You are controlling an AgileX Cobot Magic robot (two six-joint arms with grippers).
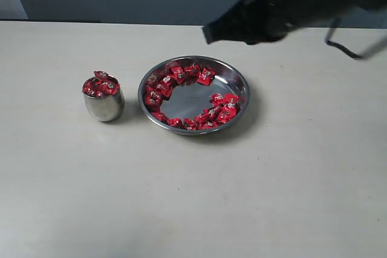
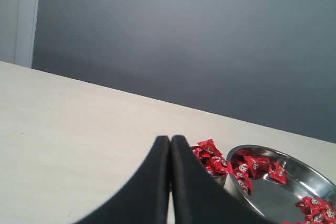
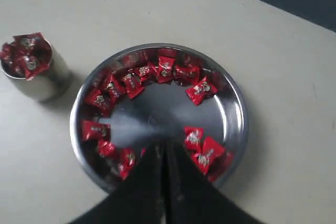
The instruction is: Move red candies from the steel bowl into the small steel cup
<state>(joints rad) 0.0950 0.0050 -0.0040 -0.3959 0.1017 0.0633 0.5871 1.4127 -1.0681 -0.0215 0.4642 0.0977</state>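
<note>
My left hand [image 2: 170, 140] is closed, its fingers pressed flat together with nothing between them. It sits well above the surface [image 1: 72, 197], close by the small steel cup [image 1: 104, 106]. The cup stands upright, in from the far edge, heaped above its rim with red candies [image 1: 100, 84]. Just to its right, not touching it, lies the steel bowl [image 1: 192, 99]. More candies ring its inner wall, and its middle is bare. My right hand [image 3: 161, 148] hangs in the air above the bowl, shut tight and holding nothing.
</note>
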